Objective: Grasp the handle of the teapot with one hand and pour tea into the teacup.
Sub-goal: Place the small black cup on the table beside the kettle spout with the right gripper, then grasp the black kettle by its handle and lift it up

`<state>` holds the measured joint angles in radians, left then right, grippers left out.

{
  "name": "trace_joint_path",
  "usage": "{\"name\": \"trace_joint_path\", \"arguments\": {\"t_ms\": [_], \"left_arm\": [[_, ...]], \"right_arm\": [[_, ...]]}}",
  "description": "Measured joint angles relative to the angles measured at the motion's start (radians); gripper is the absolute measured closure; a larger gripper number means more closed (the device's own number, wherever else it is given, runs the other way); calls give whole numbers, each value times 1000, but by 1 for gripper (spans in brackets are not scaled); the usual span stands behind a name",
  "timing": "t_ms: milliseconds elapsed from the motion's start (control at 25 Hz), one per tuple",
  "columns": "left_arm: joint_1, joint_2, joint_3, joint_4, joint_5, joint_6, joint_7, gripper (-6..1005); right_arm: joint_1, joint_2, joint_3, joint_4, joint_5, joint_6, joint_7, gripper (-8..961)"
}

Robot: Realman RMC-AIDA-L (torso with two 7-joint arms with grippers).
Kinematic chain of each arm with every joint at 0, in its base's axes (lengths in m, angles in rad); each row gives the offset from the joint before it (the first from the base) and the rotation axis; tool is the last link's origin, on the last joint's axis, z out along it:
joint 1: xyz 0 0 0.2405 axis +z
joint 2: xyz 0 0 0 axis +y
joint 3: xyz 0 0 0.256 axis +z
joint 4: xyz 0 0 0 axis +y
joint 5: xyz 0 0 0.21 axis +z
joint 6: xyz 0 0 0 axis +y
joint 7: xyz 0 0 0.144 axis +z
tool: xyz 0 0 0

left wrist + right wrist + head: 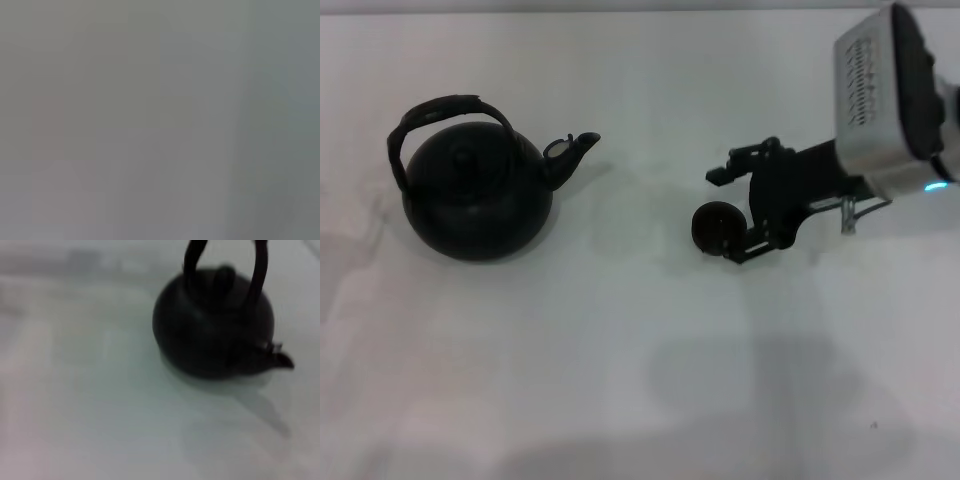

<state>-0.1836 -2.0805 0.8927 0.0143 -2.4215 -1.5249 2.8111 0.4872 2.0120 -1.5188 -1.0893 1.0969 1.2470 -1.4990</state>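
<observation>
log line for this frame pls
right gripper: at teacup, grasp unclear | left arm: not in view | teapot: upright on table, handle free | pour: not started

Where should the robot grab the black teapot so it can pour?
Grab the handle, probably at its thicker top, coming down from above. It arches upright over the teapot and its lid, leaving a gap for fingers. The round belly looks too wide to grip.

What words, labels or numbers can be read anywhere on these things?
None can be read.
The teapot, its handle and the teacup: plain dark, no markings seen.
The right gripper and the silver housing behind it: only slots and a blue light, no text.
</observation>
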Motion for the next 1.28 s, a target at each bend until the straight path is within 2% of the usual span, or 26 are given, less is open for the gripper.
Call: {"name": "trace_joint_path", "arguments": {"t_ms": [320,840,1280], "left_arm": [[5,-2,0,-2,123,-140,2,363],[-104,-7,-18,-103,134,-17,-6,381],[-111,-7,-20,-123,150,-1,-7,396]], "right_arm": [[-41,-1,72,-103,28,49,-6,84],[-47,3,81,-87,55,45,-51,83],[-43,4,79,-51,55,14,-60,82]]}}
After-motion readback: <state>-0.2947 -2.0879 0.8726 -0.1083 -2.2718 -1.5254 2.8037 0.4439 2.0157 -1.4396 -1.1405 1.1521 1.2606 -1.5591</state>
